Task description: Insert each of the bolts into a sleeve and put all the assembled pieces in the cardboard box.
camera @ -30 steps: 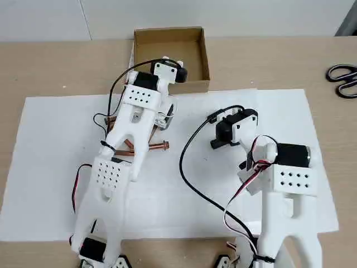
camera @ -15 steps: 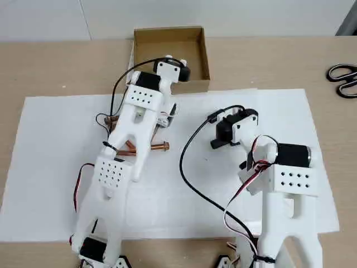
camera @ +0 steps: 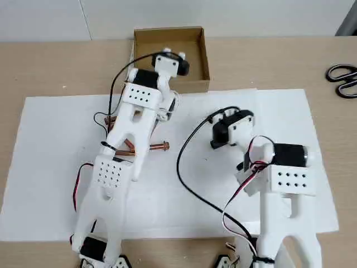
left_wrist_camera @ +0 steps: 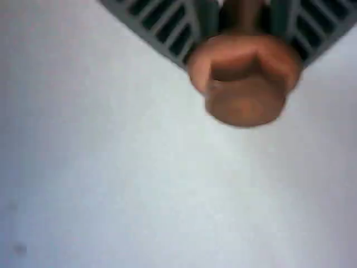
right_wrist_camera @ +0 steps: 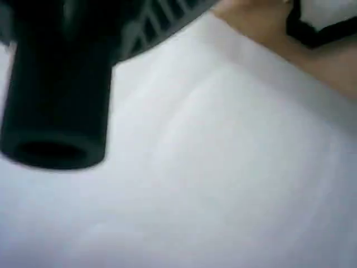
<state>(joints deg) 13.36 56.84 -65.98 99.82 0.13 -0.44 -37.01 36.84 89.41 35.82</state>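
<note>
L claw (left_wrist_camera: 241, 12) clamped on copper bolt (left_wrist_camera: 244, 84), head out, over white paper (camera: 56, 145) just before cardboard box (camera: 199, 51). R claw (right_wrist_camera: 95, 22) grips black sleeve (right_wrist_camera: 56, 106); loose bolt (camera: 160, 146) lies on paper.

Left fingers (camera: 170, 106) sit over the white paper (camera: 56, 156), just short of the cardboard box (camera: 189, 86) front wall. A loose copper bolt (camera: 160, 146) lies on the paper, nearer the arm bases than these fingers. Right fingers (camera: 222, 137) are well apart, also over paper. Scissors (camera: 341, 75) lie on the bench (camera: 56, 67), far from both.
</note>
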